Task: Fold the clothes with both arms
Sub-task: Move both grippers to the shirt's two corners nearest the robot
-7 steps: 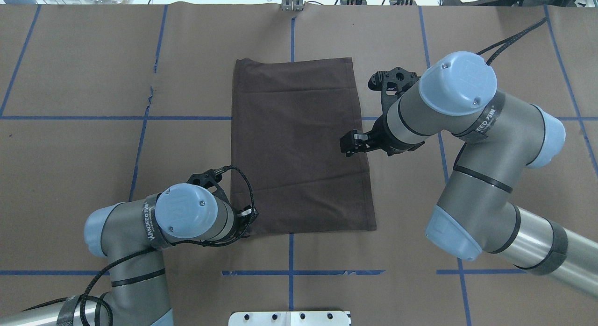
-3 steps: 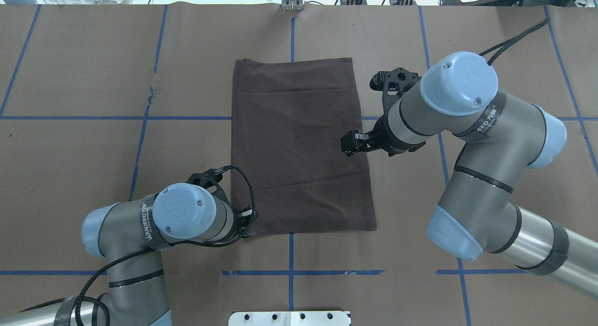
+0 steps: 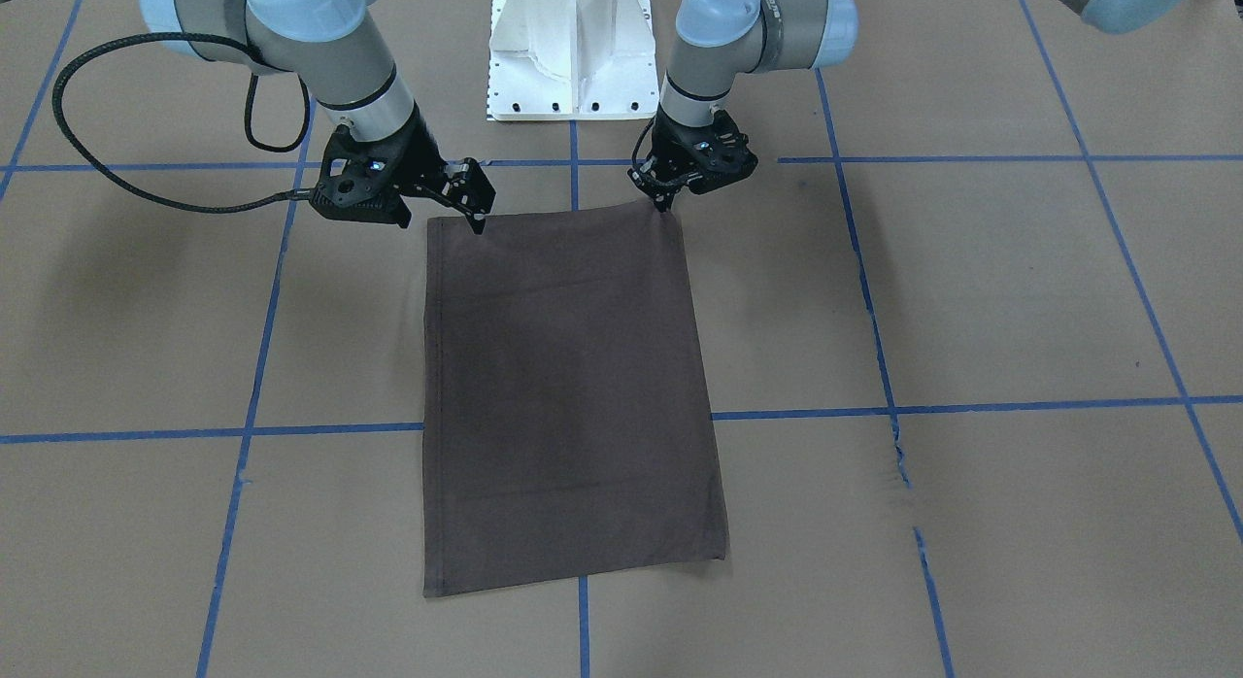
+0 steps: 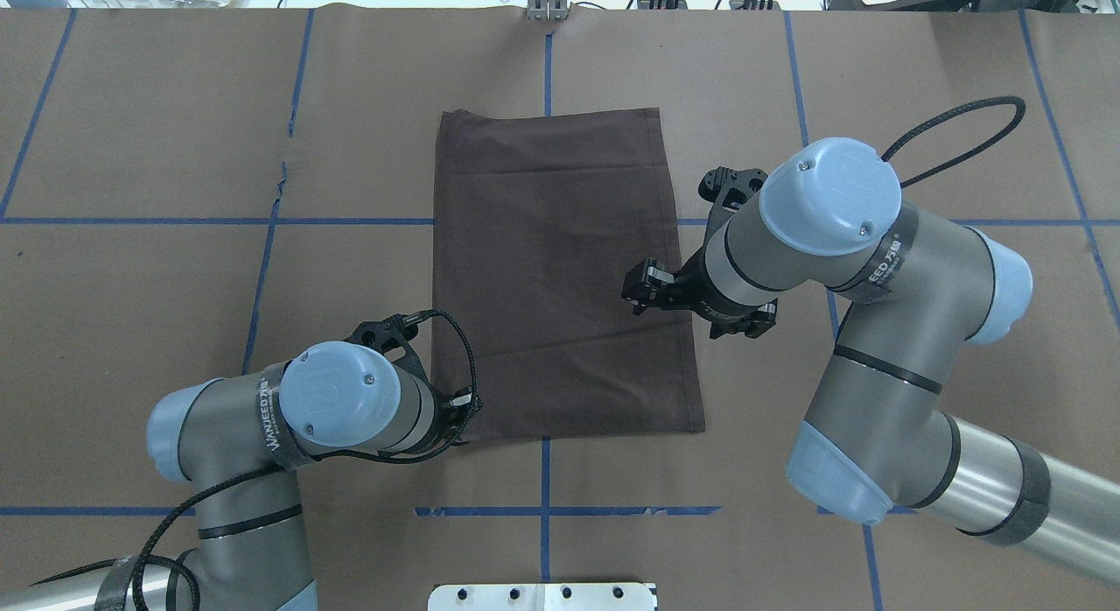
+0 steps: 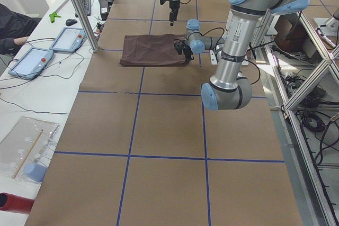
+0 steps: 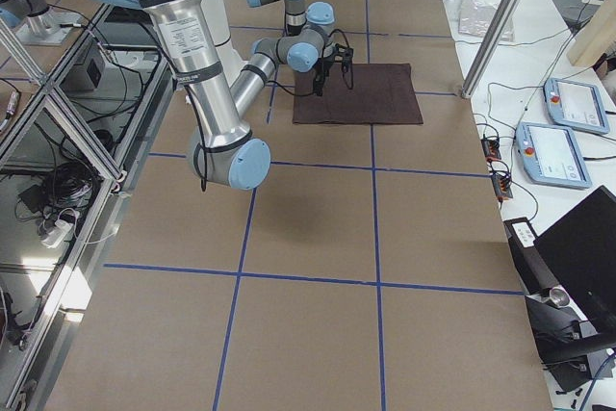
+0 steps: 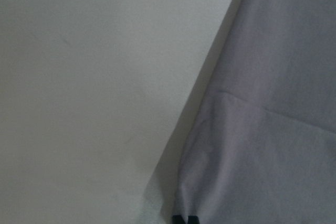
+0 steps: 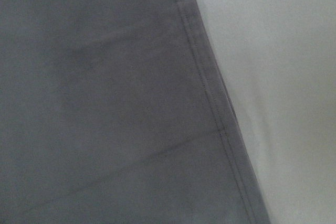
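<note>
The dark brown T-shirt (image 4: pixel 560 278) lies folded into a flat rectangle at the table's middle; collar, logo and tags are hidden. It also shows in the front view (image 3: pixel 568 396). My left gripper (image 4: pixel 462 416) is low at the shirt's near left corner. In the left wrist view its fingertips (image 7: pixel 185 219) are pressed together on the puckered corner of the cloth (image 7: pixel 273 129). My right gripper (image 4: pixel 641 289) hovers over the shirt's right edge and looks open and empty. The right wrist view shows only the hemmed edge (image 8: pixel 105 103) and bare table.
The table is covered in brown paper with blue tape lines (image 4: pixel 544 480). The white pedestal base (image 3: pixel 568 66) stands at the robot's side of the table. Tablets (image 5: pixel 32 62) and cables lie on a side bench beyond the far edge.
The right arm has swung nearer to the robot, and its gripper has shifted a little left and nearer over the shirt's right edge. The left arm has barely moved.
</note>
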### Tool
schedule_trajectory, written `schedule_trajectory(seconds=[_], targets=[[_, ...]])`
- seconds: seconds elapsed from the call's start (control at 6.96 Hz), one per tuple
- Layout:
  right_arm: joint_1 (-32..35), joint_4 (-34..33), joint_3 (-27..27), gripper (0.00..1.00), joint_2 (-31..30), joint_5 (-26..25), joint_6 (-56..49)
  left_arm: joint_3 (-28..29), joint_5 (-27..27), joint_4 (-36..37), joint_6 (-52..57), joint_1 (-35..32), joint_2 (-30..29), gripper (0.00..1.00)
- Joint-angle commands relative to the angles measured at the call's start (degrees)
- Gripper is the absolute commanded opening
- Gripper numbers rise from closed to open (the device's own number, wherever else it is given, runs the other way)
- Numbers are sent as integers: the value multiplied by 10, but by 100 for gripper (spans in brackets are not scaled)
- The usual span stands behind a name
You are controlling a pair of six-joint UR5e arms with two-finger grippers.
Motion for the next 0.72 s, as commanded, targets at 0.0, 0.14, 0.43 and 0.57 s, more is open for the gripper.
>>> schedule_trajectory(seconds=[0.0, 0.14, 0.43, 0.57], targets=[[-56, 0, 8, 100, -18, -57, 173, 0, 0, 0, 8, 0, 0, 0], [-96, 0, 10, 100, -26, -113, 198, 1, 0, 0, 9, 1, -1, 0], [-145, -6, -6, 100, -25, -148, 271, 1, -1, -1, 9, 1, -2, 0], [-147, -7, -12, 100, -25, -151, 276, 1, -1, -1, 9, 1, -3, 0]])
